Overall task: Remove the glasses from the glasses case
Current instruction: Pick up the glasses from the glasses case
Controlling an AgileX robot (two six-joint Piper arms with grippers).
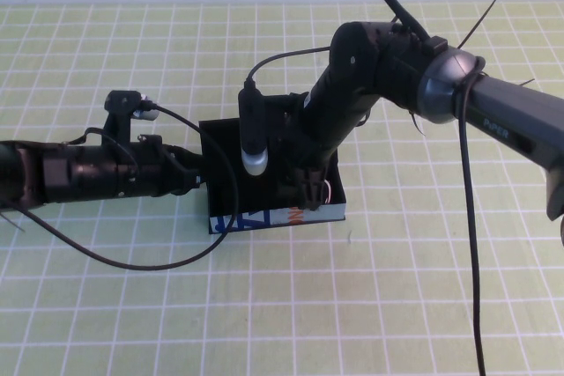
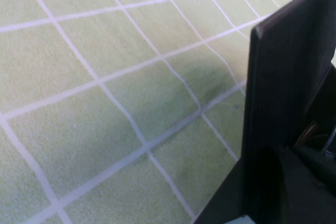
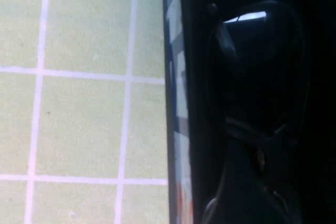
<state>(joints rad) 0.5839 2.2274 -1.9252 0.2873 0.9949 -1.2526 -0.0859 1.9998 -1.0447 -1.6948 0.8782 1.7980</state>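
The glasses case (image 1: 264, 217) is a black box in the middle of the mat, its printed white, blue and orange-red side facing front. Its lid (image 1: 220, 143) stands open. My left gripper (image 1: 201, 180) is at the case's left end, shut on the lid, whose black panel (image 2: 289, 87) rises between the fingers. My right gripper (image 1: 308, 189) reaches down into the case from the back right. The right wrist view shows the glasses (image 3: 257, 61), black with a dark shiny lens, lying inside the case beside its printed wall (image 3: 176, 129), with the right gripper (image 3: 247, 198) right over them.
A green mat with a white grid (image 1: 397, 305) covers the table. A black cable loops on the mat in front of the left arm (image 1: 132, 257). Another cable hangs across the right arm (image 1: 471, 244). A black cylinder with a white tip (image 1: 254, 151) hangs over the case.
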